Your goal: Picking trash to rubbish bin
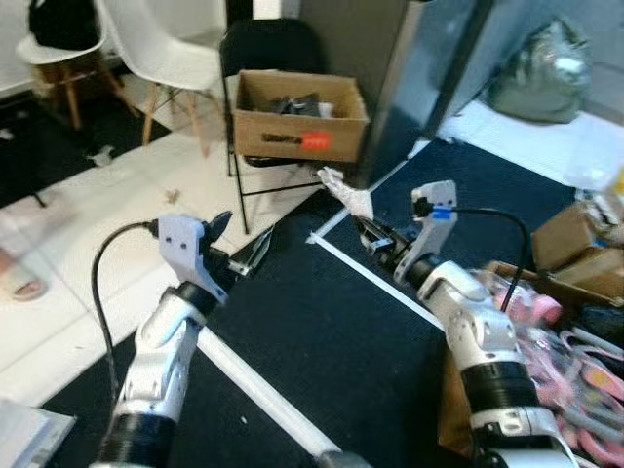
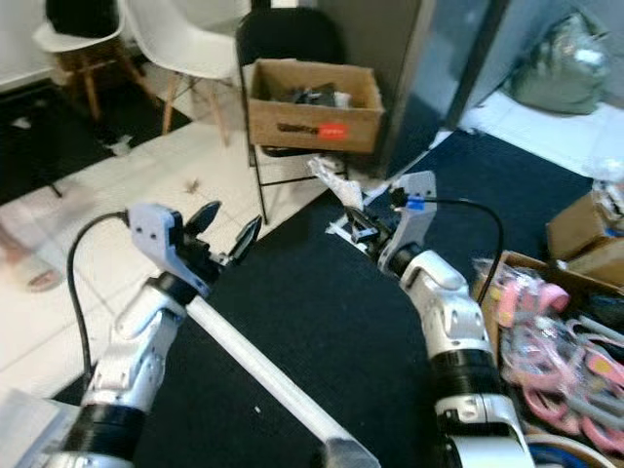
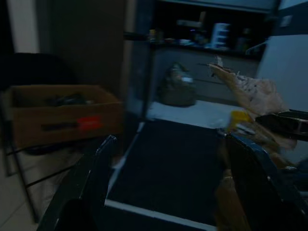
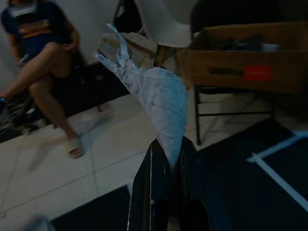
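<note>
Both our silver arms reach forward over the black carpet (image 1: 322, 331), and our right hand (image 1: 375, 237) pinches a crumpled white paper (image 1: 349, 195) between its fingers, holding it up in the air just short of the cardboard box (image 1: 297, 117). That box sits on a black folding chair (image 1: 261, 58) ahead, with dark scraps inside it. Our left hand (image 1: 239, 244) hovers near the carpet's edge with its fingers spread, gripping nothing.

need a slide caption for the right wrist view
Right tool shut on crumpled white paper trash, brown cardboard box on a black chair beyond.
</note>
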{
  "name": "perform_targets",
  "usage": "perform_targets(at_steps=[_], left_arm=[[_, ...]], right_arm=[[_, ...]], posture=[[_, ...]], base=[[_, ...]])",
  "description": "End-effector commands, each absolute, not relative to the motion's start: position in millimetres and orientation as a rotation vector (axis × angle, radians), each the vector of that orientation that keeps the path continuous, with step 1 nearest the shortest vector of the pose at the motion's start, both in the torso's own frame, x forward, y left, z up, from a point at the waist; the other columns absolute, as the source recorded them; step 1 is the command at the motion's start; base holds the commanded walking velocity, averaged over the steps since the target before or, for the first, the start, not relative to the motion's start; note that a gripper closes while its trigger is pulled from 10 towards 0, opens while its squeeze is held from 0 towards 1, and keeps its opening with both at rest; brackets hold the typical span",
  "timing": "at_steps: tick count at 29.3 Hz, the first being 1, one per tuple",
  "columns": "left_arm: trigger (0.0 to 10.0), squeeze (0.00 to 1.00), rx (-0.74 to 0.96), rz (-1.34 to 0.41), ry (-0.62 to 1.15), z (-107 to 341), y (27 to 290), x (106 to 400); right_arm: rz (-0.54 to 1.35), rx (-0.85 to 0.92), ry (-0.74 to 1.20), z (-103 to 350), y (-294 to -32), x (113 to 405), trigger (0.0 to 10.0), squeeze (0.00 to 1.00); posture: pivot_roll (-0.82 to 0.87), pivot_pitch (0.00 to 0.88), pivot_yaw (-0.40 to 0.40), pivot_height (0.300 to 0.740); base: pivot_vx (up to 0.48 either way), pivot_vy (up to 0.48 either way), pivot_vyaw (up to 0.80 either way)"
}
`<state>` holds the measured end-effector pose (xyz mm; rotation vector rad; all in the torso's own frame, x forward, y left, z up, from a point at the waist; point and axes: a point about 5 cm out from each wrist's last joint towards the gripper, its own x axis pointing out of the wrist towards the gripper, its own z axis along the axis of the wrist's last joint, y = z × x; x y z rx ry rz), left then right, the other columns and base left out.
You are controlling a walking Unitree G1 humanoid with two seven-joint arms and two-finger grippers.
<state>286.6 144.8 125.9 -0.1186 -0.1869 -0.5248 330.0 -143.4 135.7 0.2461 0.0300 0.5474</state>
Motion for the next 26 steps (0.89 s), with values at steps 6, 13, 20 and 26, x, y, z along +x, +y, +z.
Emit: perform_targets(at_steps=[6, 13, 20, 26], left_arm=[[10.0, 0.0, -0.15, -0.566, -0.177, 123, 143, 285], [10.0, 0.0, -0.165, -0.582, -0.173, 122, 142, 284], [10.0, 0.0, -0.175, -0.583, -0.176, 119, 144, 283], [10.0, 0.0, -0.181, -0.567, -0.162, 112, 147, 279]], right_arm=[[0.55, 0.249, 0.023, 135, -143, 329, 10.0, 0.0], [0.555, 0.247, 0.024, 134, -143, 328, 10.0, 0.0], [0.59, 0.236, 0.004, 133, -142, 325, 10.0, 0.0], [0.691, 0.246, -0.021, 132, -140, 315, 10.0, 0.0]], posture=[[0.03, 0.0, -0.05, 0.74], [0.03, 0.0, -0.052, 0.74], [0.04, 0.0, -0.052, 0.74], [0.04, 0.0, -0.052, 0.74]], base=[[0.0, 0.0, -0.26], [0.206, 0.0, 0.0], [0.386, 0.0, 0.0], [0.32, 0.0, 0.0]])
